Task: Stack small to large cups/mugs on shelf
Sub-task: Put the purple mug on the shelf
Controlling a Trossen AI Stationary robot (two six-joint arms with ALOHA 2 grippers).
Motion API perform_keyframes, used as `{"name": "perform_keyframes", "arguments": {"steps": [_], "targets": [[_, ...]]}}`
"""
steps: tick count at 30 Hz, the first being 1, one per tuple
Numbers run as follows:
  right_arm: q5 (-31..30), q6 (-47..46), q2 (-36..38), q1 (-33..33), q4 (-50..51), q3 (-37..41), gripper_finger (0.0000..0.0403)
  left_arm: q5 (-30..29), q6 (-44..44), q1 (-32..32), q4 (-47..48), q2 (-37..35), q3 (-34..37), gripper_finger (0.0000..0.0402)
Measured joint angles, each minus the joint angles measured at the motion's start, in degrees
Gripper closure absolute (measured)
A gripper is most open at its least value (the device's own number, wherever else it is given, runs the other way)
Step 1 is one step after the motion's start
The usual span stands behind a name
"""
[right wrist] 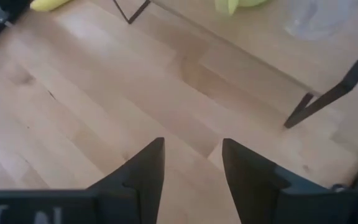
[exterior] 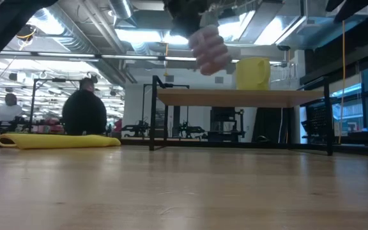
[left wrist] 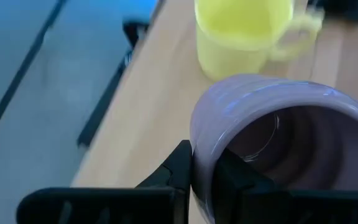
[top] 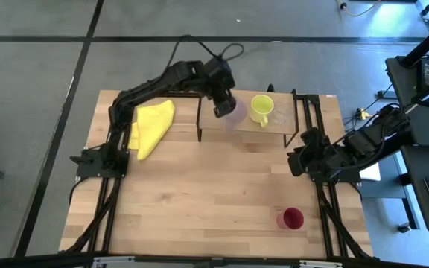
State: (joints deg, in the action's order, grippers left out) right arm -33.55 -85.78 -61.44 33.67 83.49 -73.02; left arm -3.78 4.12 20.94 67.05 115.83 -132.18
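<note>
Carrying the lilac purple mug [top: 233,113] above the shelf [top: 213,131], the left hand [top: 224,106] pinches its rim, one finger inside and one outside. Just beyond it stand the yellow-green mug [top: 260,109] and then the tiny clear glass [top: 279,117]. This looks like the placing step: next, lowering the mug beside the yellow-green one. Farther right, the right hand [right wrist: 191,163] waits with fingers apart above the surface [top: 199,193], the dark red cup [top: 292,218] near it.
</note>
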Motion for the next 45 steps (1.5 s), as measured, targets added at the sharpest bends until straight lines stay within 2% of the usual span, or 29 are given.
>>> {"name": "perform_keyframes", "arguments": {"steps": [7, 14, 29, 35, 45], "targets": [[-0.3, -7.7, -1.0, 0.0, -4.3, 4.9, 0.024, 2.8, 3.9, 5.2, -2.5, 1.1, -0.1, 0.0375], [-7.4, -10.3, -1.4, -0.7, -6.9, 4.6, 0.024, 8.3, 5.7, 8.0, 1.2, 3.5, 0.0, 0.0375], [-8.9, -10.2, -1.6, -2.5, -9.2, 4.5, 0.024, 6.8, 6.9, 8.0, 5.0, 4.0, 0.0, 0.0375], [-8.9, -10.2, -1.6, -2.5, -9.2, 4.5, 0.024, 4.4, 6.9, 7.8, 4.9, 3.9, 0.0, 0.0348], [-8.9, -9.9, -1.6, -2.5, -9.0, 4.5, 0.024, 7.4, 7.0, 7.8, 2.4, 3.9, 0.0, 0.0357]]}}
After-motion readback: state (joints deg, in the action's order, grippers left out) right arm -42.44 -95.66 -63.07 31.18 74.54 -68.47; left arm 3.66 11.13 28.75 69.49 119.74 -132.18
